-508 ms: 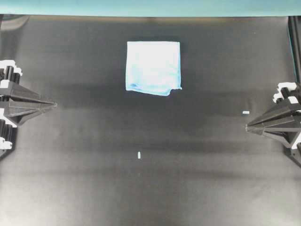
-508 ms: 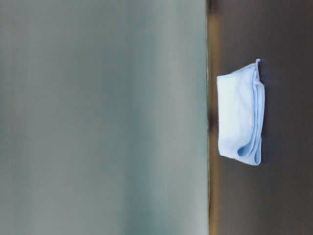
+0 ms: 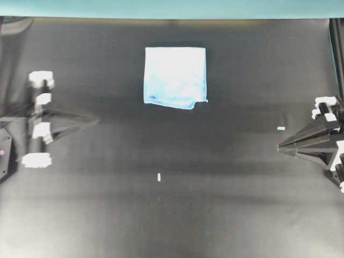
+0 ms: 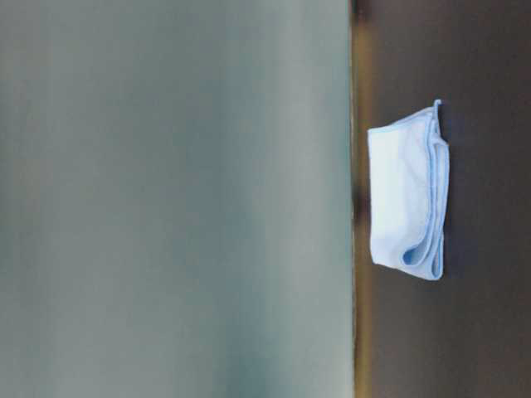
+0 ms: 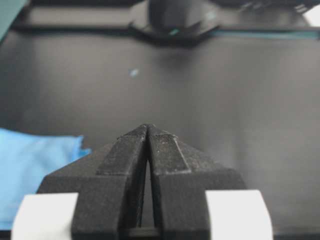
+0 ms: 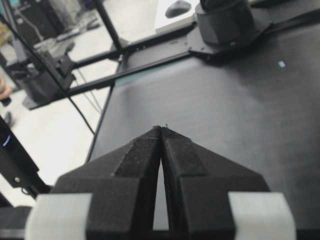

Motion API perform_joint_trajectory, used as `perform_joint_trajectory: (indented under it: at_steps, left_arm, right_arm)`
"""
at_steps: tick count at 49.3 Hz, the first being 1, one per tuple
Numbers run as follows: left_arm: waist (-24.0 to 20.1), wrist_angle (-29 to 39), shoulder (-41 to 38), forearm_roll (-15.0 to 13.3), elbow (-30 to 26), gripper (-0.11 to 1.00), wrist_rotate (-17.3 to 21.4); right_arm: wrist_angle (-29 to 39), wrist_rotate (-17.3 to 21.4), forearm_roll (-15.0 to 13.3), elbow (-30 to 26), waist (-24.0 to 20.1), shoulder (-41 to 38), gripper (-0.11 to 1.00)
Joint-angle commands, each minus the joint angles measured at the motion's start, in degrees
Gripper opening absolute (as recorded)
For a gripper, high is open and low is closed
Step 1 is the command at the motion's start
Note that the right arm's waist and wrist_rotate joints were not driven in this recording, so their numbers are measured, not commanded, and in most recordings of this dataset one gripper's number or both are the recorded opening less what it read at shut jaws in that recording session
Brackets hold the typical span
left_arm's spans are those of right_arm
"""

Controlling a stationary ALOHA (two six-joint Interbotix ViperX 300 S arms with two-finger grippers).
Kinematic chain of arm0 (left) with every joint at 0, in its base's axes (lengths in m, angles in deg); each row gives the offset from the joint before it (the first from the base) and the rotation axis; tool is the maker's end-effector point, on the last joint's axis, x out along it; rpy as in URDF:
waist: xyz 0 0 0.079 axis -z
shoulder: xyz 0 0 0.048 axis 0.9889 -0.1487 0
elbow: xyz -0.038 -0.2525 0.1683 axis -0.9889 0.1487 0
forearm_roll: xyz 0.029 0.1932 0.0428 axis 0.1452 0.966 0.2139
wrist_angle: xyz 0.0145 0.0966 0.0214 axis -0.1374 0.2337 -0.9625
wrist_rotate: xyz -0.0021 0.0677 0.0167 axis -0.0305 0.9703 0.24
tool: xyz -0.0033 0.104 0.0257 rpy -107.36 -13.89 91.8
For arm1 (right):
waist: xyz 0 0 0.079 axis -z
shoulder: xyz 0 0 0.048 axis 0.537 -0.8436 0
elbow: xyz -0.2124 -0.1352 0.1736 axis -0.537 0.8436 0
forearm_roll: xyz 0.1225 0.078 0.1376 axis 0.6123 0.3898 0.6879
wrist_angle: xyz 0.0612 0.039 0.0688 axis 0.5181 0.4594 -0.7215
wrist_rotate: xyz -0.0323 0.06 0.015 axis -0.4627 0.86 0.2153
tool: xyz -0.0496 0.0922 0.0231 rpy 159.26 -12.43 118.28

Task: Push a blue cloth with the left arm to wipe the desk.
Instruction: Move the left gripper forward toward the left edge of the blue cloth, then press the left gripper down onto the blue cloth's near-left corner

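Observation:
The blue cloth [image 3: 175,77] lies folded and flat on the black desk [image 3: 172,204], near the far teal edge; it also shows in the table-level view [image 4: 406,192] and at the left edge of the left wrist view [image 5: 30,170]. My left gripper [image 3: 97,120] is shut and empty, its tip pointing right, well left of the cloth and slightly nearer; in its wrist view [image 5: 148,126] the tips meet. My right gripper [image 3: 279,148] is shut and empty at the right edge, with its tips together in the right wrist view [image 6: 161,128].
Two small white tape marks sit on the desk, one near the middle [image 3: 159,177] and one by the right gripper [image 3: 280,128]. A teal border strip [image 3: 172,8] runs along the far edge. The right arm's base [image 5: 175,17] stands across from the left gripper.
My left gripper has moved right, out from the left edge toward the desk's middle, and its white clips now show. The right gripper has barely shifted. The cloth has not moved.

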Motion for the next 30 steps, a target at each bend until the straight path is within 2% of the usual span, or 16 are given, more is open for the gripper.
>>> perform_joint_trajectory:
  at_steps: [1, 9, 13, 17, 26, 30]
  left_arm:
    - [-2.5, -1.8, -4.7, 0.2, -3.1, 0.01, 0.0]
    - [-6.4, -2.5, -13.0, 0.2, -7.4, 0.02, -0.4]
    - [-8.0, -3.6, -17.3, 0.2, -9.5, 0.11, -2.2]
    - [-9.8, -4.4, -21.7, 0.2, -11.6, 0.27, -4.0]
    - [-13.7, -4.3, -31.1, 0.2, -16.7, 0.78, -4.4]
    - [-15.7, -4.7, -35.3, 0.2, -19.2, 0.89, -4.2]
  right_arm:
    - [-0.1, 0.0, 0.1, -0.7, 0.0, -0.4, 0.01]
    - [-0.1, -0.1, 0.1, -0.7, 0.0, -0.4, 0.01]
    - [-0.1, -0.1, 0.1, -0.7, 0.0, -0.4, 0.01]
    - [-0.1, 0.0, 0.2, -0.6, 0.0, -0.4, 0.01]
    - [0.0, -0.1, 0.4, -0.7, 0.0, -0.4, 0.01]
    - [-0.1, 0.0, 0.5, -0.6, 0.0, -0.5, 0.01]
